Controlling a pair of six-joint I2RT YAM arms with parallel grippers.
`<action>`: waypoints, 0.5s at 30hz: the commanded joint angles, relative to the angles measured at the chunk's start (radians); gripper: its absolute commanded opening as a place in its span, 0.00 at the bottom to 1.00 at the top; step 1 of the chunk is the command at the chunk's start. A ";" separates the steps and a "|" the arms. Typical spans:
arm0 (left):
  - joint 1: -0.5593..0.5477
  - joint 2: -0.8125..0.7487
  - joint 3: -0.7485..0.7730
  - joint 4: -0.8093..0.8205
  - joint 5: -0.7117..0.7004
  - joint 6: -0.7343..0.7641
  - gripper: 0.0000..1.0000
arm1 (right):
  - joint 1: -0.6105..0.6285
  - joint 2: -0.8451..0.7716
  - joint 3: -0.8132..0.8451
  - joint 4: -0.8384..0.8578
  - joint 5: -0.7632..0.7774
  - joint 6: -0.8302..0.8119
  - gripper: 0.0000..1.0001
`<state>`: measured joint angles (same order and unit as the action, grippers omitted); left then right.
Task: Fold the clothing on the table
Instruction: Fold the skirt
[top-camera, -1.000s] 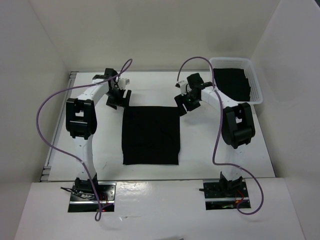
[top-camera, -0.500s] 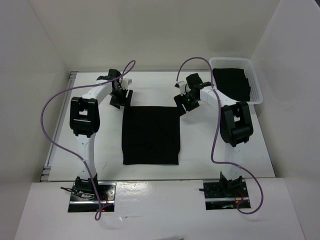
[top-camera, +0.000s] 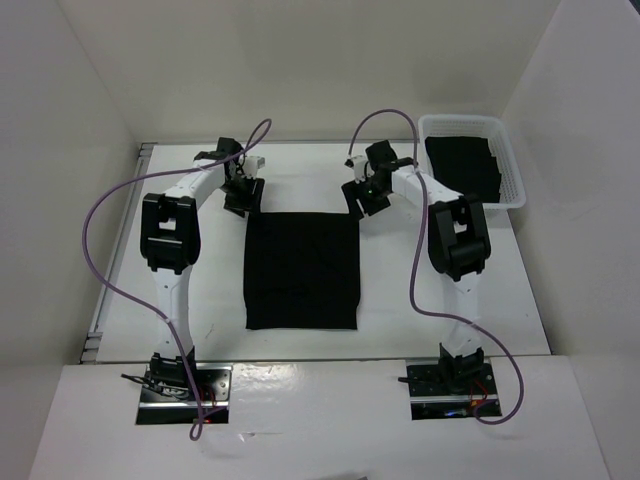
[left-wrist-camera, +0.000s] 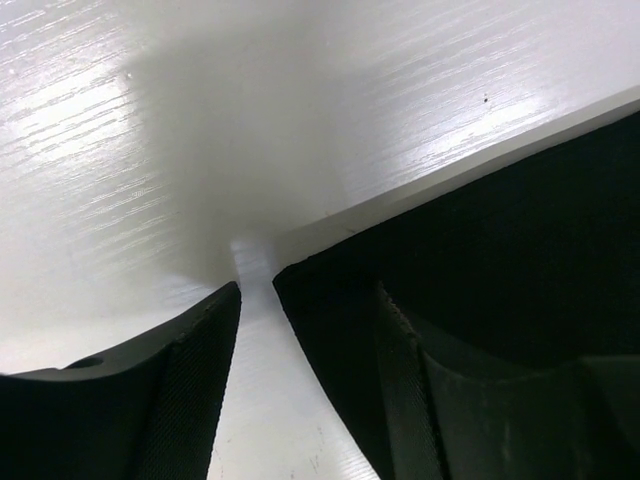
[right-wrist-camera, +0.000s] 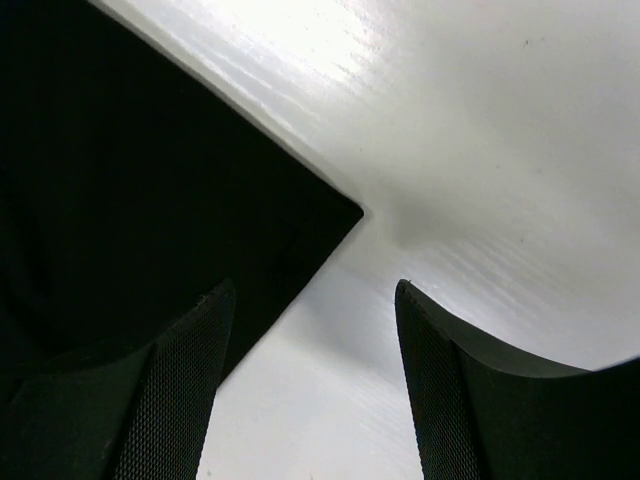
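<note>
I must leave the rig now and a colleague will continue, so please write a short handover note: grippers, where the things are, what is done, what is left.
Left gripper: open, low over the far left corner of the clothing; the corner sits between its fingers, not gripped.
Right gripper: open, at the far right corner in the same way, not gripped.
Clothing: a flat black rectangle in the middle of the table.
Basket: far right, holds other black fabric.
Done: both grippers are placed at the far corners.
Left: close on the corners, then fold, probably toward the near edge.
</note>
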<state>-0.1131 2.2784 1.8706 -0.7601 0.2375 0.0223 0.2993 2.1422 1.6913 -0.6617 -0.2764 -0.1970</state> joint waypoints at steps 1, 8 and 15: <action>-0.005 0.030 0.013 -0.007 0.039 0.007 0.62 | -0.002 0.033 0.061 0.025 -0.036 0.027 0.70; -0.005 0.021 0.013 -0.016 0.039 0.007 0.50 | -0.002 0.065 0.071 0.026 -0.046 0.027 0.69; -0.005 0.021 0.013 -0.016 0.039 0.016 0.40 | -0.002 0.097 0.084 0.036 -0.046 0.027 0.66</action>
<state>-0.1135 2.2841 1.8706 -0.7666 0.2535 0.0254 0.2993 2.2192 1.7374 -0.6567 -0.3077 -0.1757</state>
